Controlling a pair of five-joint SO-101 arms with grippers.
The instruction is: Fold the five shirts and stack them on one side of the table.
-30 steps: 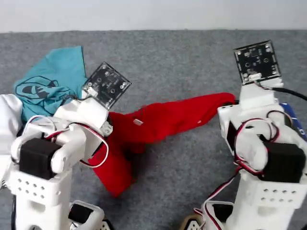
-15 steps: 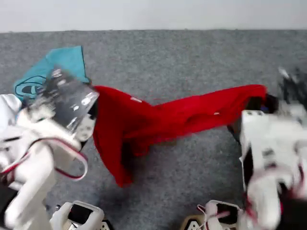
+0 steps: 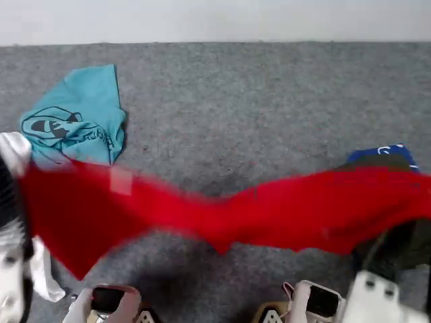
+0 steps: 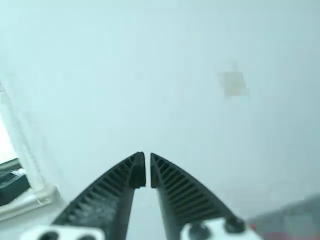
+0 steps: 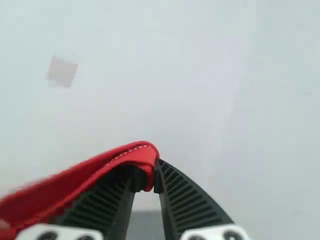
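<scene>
We see a grey, carpet-like tabletop (image 3: 269, 101) running back to a plain pale wall (image 3: 215, 20) along its far edge. From the wrists we see a smooth, evenly lit pale surface (image 5: 225, 75) with a small squarish patch (image 4: 232, 82), and a white frame (image 4: 22, 160) at its edge.

Taut red shirt (image 3: 222, 215) spanned near counter (image 3: 269, 101), barring passage; far counter lay open between teal shirt (image 3: 74, 121) and blue shirt (image 3: 380, 155).
</scene>
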